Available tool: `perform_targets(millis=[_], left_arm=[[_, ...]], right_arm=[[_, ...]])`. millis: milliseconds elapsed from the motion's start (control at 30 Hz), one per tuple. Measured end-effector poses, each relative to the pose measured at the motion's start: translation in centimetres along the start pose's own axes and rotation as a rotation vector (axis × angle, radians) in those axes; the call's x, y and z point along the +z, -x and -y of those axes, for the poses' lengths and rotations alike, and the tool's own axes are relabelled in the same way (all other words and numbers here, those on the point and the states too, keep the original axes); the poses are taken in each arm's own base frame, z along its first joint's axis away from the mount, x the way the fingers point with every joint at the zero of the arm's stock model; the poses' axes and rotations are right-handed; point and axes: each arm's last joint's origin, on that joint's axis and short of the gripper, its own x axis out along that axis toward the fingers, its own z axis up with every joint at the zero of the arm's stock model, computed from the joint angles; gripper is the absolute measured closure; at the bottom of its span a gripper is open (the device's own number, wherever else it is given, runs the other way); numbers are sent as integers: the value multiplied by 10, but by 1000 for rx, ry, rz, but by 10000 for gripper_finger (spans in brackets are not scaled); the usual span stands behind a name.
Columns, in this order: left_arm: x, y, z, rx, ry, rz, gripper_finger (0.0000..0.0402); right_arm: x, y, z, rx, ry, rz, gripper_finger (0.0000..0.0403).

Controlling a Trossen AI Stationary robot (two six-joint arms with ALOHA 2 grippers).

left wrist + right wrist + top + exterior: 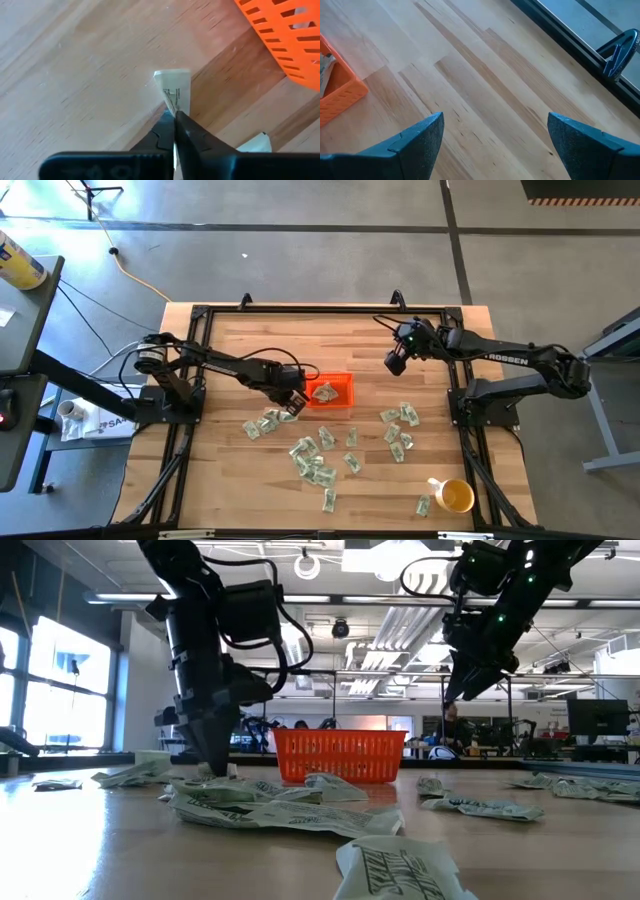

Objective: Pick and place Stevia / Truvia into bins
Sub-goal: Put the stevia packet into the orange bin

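Many green and white Stevia packets [315,460] lie scattered on the wooden table, with more at the right [400,425]. The orange bin [345,377] stands mid-table with a packet [323,392] inside. My left gripper [290,408] is down at the table just left of the bin, shut on one packet [179,90]. In the low view it [215,768] reaches the tabletop to the left of the bin [340,755]. My right gripper [393,362] hangs open above bare wood at the far right, holding nothing. My left gripper pinches one end of the packet [172,106] between its two fingertips [187,127]. The fingers come from above, pointing steeply down. The packet sticks out beyond the tips, turned up on edge, its far end [172,76] low against the wood.
A yellow mug [455,496] stands near the front right corner with a packet beside it. Another packet [257,145] lies close to my left fingers. Black frame rails run along the table's left, right and far edges. Bare wood lies in the far half.
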Motion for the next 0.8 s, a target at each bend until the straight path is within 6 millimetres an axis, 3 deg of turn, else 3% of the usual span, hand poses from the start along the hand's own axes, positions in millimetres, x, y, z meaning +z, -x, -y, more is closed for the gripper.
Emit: perform_targets(millis=[100,233,467,633,733,800], left_arm=[[1,2,1,0,12,1,349],[6,12,3,8,4,20,372],[24,62,11,-5,-16,188,378],[45,94,28,-116,-104,335,372],[55,90,36,-209,-183,355,377],[60,77,38,-246,-214,312,375]], right_arm=[[0,0,0,1,0,0,57],[0,0,0,1,0,0,57],[1,0,0,4,-3,11,57],[2,0,-1,15,-5,19,57],[2,0,-1,45,0,9,57],[0,0,-1,72,-2,-9,57]])
